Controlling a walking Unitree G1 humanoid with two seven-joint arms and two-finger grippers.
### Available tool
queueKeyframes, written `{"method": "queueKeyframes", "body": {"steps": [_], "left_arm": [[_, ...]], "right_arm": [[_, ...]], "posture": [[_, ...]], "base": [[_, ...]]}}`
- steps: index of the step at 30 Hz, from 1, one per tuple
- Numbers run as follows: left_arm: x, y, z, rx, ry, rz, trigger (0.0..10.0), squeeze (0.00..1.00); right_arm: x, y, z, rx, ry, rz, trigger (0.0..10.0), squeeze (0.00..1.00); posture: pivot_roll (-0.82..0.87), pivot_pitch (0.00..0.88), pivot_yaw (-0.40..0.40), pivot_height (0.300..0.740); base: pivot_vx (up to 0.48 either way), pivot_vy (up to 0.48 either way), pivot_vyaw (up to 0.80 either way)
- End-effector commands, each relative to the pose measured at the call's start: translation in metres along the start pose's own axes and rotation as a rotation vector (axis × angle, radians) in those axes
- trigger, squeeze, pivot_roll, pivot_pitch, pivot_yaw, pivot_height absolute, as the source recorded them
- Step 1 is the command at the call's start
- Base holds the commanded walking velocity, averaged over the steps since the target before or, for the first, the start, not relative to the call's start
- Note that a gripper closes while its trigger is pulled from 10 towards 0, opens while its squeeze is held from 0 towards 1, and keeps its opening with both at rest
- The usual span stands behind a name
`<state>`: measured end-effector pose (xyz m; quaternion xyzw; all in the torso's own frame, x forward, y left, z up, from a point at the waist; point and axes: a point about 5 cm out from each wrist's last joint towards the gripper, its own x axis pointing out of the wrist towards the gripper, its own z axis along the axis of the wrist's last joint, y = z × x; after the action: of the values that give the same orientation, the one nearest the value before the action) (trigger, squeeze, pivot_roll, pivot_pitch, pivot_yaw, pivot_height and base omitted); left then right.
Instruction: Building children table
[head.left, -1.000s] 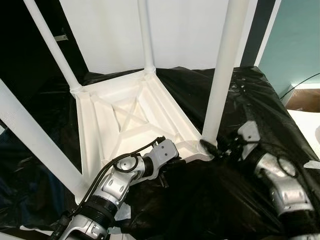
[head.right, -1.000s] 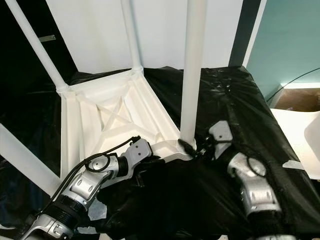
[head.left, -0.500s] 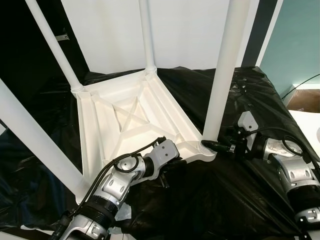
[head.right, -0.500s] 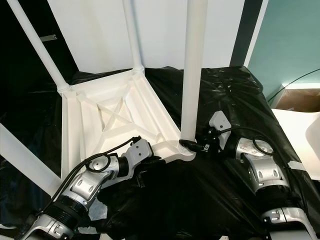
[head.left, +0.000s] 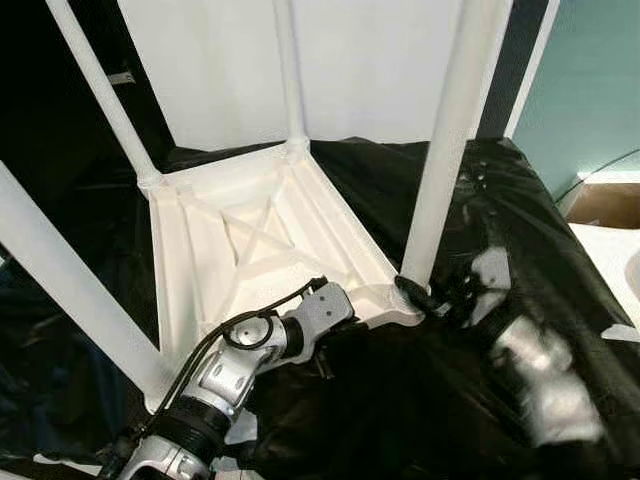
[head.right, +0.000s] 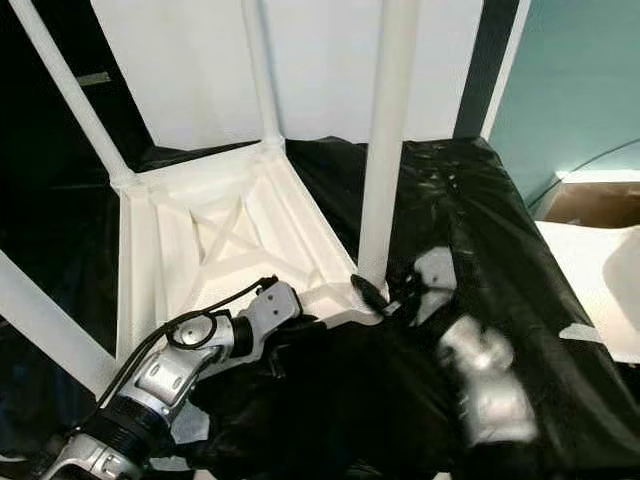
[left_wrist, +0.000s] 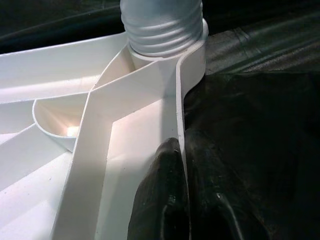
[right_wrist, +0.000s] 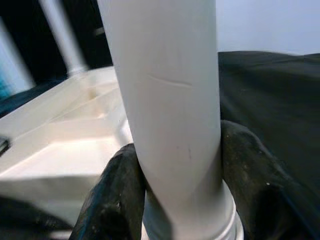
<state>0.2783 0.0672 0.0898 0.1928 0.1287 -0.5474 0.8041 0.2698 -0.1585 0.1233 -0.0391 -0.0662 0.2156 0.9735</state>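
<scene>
A white plastic table top (head.left: 250, 240) lies upside down on black sheeting, with its legs pointing up. My left gripper (left_wrist: 182, 150) is shut on the top's front rim (left_wrist: 179, 115), one finger on each side, close to the near right corner. The near right leg (head.left: 440, 170) stands in its threaded socket (left_wrist: 162, 25) at that corner. At the leg's base, my right gripper (head.left: 420, 295) is shut around it, a black finger (right_wrist: 117, 195) on either side of the white tube (right_wrist: 170, 100). The right forearm (head.left: 530, 375) is blurred.
Black plastic sheeting (head.left: 400, 400) covers the work surface. Three other legs rise at the far corner (head.left: 290, 70), the far left (head.left: 105, 95) and the near left (head.left: 60, 270). A white panel (head.left: 370, 60) stands behind. A cardboard box (head.left: 605, 200) sits at the right.
My right forearm has swung down and toward me around the leg's base and is now blurred, while its fingers stay on the leg. The left gripper keeps its hold on the rim.
</scene>
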Motion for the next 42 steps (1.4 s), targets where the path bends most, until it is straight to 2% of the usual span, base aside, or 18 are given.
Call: {"method": "queueKeyframes", "body": {"steps": [1,8,9,10,11,12,15,16,18,22,24,25,26,27,28,30,36,42], "left_arm": [[-0.002,-0.019,-0.046,-0.117,0.187,-0.054,10.0,0.14],[0.002,-0.017,-0.043,-0.111,0.176,-0.052,10.0,0.14],[0.004,-0.018,-0.042,-0.109,0.175,-0.058,10.0,0.14],[0.004,-0.018,-0.042,-0.109,0.175,-0.058,10.0,0.14],[0.005,-0.019,-0.042,-0.108,0.175,-0.062,10.0,0.14],[0.005,-0.020,-0.042,-0.108,0.175,-0.064,10.0,0.14],[0.005,-0.020,-0.042,-0.109,0.176,-0.063,10.0,0.14],[0.005,-0.020,-0.042,-0.110,0.177,-0.062,10.0,0.14],[0.005,-0.020,-0.043,-0.110,0.178,-0.062,10.0,0.14],[0.007,-0.020,-0.042,-0.112,0.175,-0.060,10.0,0.14],[0.007,-0.020,-0.042,-0.112,0.175,-0.060,10.0,0.14],[0.008,-0.020,-0.042,-0.113,0.173,-0.059,10.0,0.14],[0.008,-0.020,-0.041,-0.114,0.171,-0.058,10.0,0.14],[0.008,-0.020,-0.041,-0.114,0.171,-0.058,10.0,0.14],[0.008,-0.020,-0.041,-0.115,0.169,-0.055,10.0,0.14],[0.007,-0.020,-0.042,-0.118,0.170,-0.051,10.0,0.14],[0.002,-0.021,-0.046,-0.126,0.181,-0.044,10.0,0.14],[0.003,-0.020,-0.044,-0.124,0.177,-0.045,10.0,0.14]], "right_arm": [[-0.002,-0.003,0.006,-0.016,-0.025,-0.078,0.0,0.00],[-0.005,-0.006,0.008,-0.033,-0.036,-0.122,0.0,0.00],[-0.004,-0.005,0.008,-0.040,-0.023,-0.102,2.2,0.00],[-0.004,-0.005,0.008,-0.040,-0.023,-0.102,2.2,0.00],[-0.004,-0.005,0.007,-0.033,-0.002,-0.069,10.0,0.00],[-0.002,-0.003,0.007,-0.021,0.003,-0.015,10.0,1.00],[0.003,-0.004,0.007,-0.028,0.029,0.099,10.0,1.00],[0.009,-0.008,0.008,-0.048,0.035,0.166,10.0,0.00],[0.012,-0.010,0.009,-0.065,0.041,0.200,10.0,0.00],[0.019,-0.016,0.009,-0.125,0.089,0.403,10.0,0.00],[0.019,-0.016,0.009,-0.125,0.089,0.403,10.0,0.00],[0.021,-0.019,0.005,-0.141,0.128,0.483,10.0,0.00],[0.022,-0.021,0.001,-0.150,0.170,0.548,4.6,0.00],[0.022,-0.021,0.001,-0.150,0.170,0.548,4.6,0.00],[0.023,-0.024,-0.001,-0.157,0.200,0.599,0.7,0.00],[0.025,-0.026,0.000,-0.156,0.220,0.638,0.0,0.00],[0.027,-0.023,0.011,-0.175,0.228,0.759,0.0,0.00],[0.026,-0.028,0.006,-0.082,0.275,0.780,0.0,0.00]], "posture": [[-0.02,0.000,0.034,0.740],[-0.04,0.000,0.038,0.740],[-0.04,0.000,0.038,0.740],[-0.04,0.000,0.038,0.740],[-0.04,0.000,0.042,0.740],[-0.05,0.000,0.041,0.740],[-0.05,0.000,0.042,0.740],[-0.05,0.000,0.041,0.740],[-0.05,0.000,0.041,0.740],[-0.05,0.000,0.036,0.740],[-0.05,0.000,0.036,0.740],[-0.04,0.000,0.032,0.740],[-0.03,0.000,0.029,0.740],[-0.03,0.000,0.029,0.740],[-0.03,0.000,0.028,0.740],[-0.02,0.000,0.029,0.740],[-0.02,0.000,0.030,0.740],[-0.02,0.000,0.036,0.740]], "base": [[0.000,0.000,0.00],[0.000,0.000,0.00],[0.000,0.000,0.00],[0.000,0.000,0.00],[0.000,0.000,0.00],[0.000,0.000,0.00],[0.000,0.000,0.00],[0.000,0.000,0.00],[0.000,0.000,0.00],[0.000,0.000,0.00],[0.000,0.000,0.00],[0.000,0.000,0.00],[0.000,0.000,0.00],[0.000,0.000,0.00],[0.000,0.000,0.00],[0.000,0.000,0.00],[0.000,0.000,0.00],[0.000,0.000,0.00]]}}
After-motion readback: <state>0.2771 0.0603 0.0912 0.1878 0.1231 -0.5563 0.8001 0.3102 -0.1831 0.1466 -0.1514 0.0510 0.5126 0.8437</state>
